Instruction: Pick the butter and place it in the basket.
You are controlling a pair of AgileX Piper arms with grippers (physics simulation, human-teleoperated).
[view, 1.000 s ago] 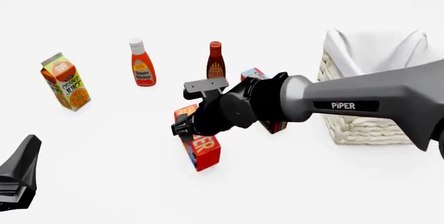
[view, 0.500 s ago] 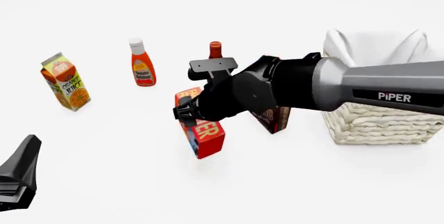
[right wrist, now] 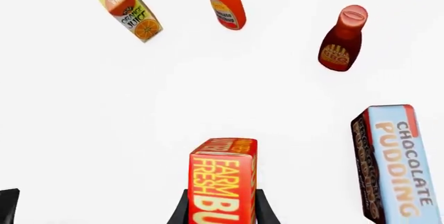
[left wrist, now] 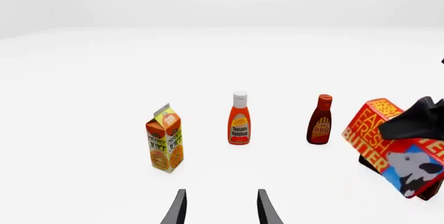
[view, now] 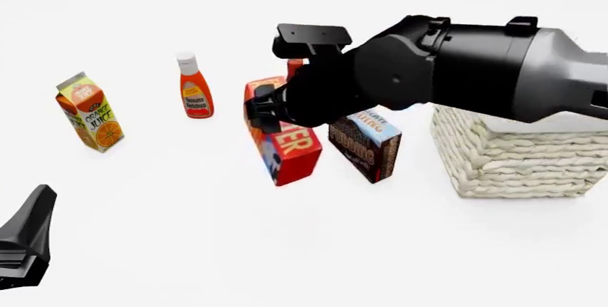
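inspector a: what had changed over the last second?

inspector b: the butter had been raised and carried. a second before, it hung low near the middle of the desk, in front of the chocolate pudding box; at this reading it sat higher and further back, tilted, its lower end clear of the surface in the left wrist view. the lift was judged done and the transfer begun.

inspector a: state of the right gripper?

inspector b: its fingers were pinching the butter, one on each side, as the right wrist view showed. the forearm had swung up and now crossed over the basket, hiding most of its opening.

inspector a: and the carton relative to the basket?

inspector b: well apart, to its left, with the pudding box between. a sweep toward the desk's right edge was judged outstanding.

inspector a: the left gripper?

inspector b: spread and holding nothing, parked by the near left corner, facing the orange juice carton, ketchup and bbq bottle.
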